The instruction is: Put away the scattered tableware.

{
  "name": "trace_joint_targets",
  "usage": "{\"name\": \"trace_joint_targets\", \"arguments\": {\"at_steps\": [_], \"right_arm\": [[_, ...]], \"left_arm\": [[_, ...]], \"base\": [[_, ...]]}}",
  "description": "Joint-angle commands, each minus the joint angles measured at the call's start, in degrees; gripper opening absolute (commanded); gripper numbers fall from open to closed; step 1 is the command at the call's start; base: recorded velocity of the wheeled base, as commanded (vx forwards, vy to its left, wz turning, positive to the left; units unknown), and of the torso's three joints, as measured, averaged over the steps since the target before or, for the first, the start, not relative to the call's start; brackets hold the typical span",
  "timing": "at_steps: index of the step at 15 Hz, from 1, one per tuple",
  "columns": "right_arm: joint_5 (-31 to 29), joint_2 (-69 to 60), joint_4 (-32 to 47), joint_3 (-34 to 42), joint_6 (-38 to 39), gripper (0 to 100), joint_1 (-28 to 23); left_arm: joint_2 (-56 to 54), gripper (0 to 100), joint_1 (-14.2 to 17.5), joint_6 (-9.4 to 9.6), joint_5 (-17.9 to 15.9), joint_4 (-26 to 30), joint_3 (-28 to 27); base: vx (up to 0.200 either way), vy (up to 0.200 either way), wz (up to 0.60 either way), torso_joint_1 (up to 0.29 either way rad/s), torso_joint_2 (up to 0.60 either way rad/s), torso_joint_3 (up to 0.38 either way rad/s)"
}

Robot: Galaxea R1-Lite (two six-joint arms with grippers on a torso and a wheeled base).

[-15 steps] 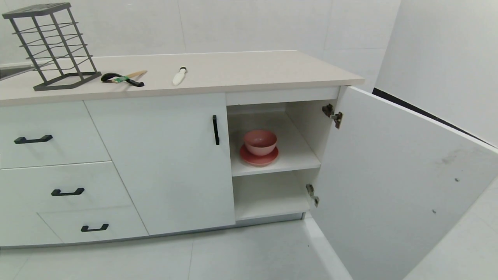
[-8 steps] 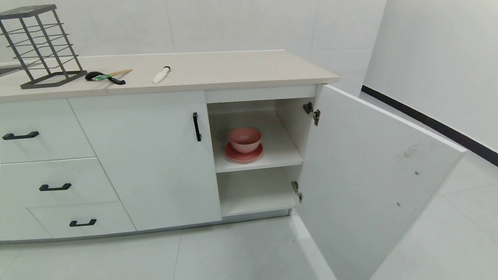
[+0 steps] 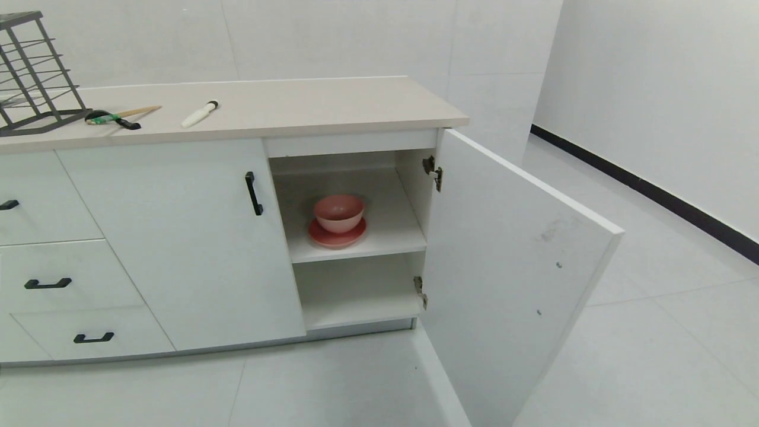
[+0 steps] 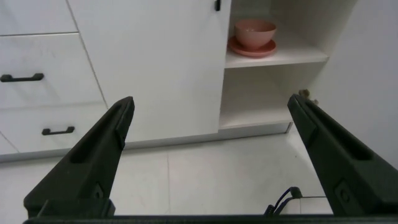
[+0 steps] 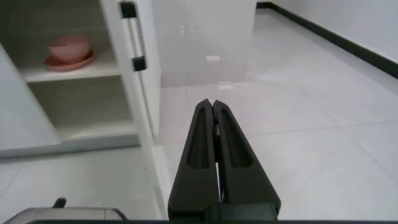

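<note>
Head camera pans; things stay put. Pink bowl on red plate is shelved. Left pincer gapes empty, right pincer closed. Next, we judge: push the cabinet door shut.

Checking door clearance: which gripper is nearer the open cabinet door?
Right, apparently. The right gripper, jaws shut, points past the open door close by its free edge; the left gripper, jaws open, faces the closed door, with the open door off to one side.

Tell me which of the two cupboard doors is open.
The right-hand door, swung out on its hinges, baring the pink bowl on its red plate on the upper shelf. The left door, with the black handle, is shut flush.
</note>
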Motion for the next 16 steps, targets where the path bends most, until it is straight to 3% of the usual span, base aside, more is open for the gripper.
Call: {"name": "trace_joint_targets", "arguments": {"at_steps": [1, 3, 5, 7, 10, 16], "right_arm": [[-0.16, 0.33, -3.93, -2.71, 0.01, 0, -0.18], [0.89, 9.56, -8.32, -12.65, -0.16, 0, -2.29], [8.98, 26.26, -8.67, -19.24, -3.94, 0, -2.29], [11.7, 35.84, -11.22, -19.77, -6.93, 0, -2.11], [15.3, 53.77, -23.17, -20.03, -7.55, 0, -1.85], [24.09, 74.6, -41.02, -17.92, -8.6, 0, -1.67]], "left_arm": [[-0.02, 100, 0.01, -0.04, 0.07, -0.04, 0.0], [-0.02, 100, 0.01, 0.04, -0.02, -0.04, 0.0], [-0.02, 100, 0.01, 0.13, 0.07, -0.04, 0.0], [-0.02, 100, 0.01, 0.04, 0.07, -0.04, 0.0], [-0.02, 100, 0.01, 0.04, 0.07, -0.04, 0.0], [-0.02, 100, 0.01, -0.04, 0.07, -0.04, 0.0]], "base": [[0.0, 0.0, 0.0, 0.0, 0.0, 0.0], [0.0, 0.0, 0.0, 0.0, 0.0, 0.0], [-0.2, 0.0, 0.0, 0.0, 0.0, 0.0], [-0.1, 0.0, 0.0, 0.004, 0.0, -0.001], [0.0, 0.0, 0.0, 0.0, 0.0, 0.0], [0.0, 0.0, 0.0, 0.0, 0.0, 0.0]]}}
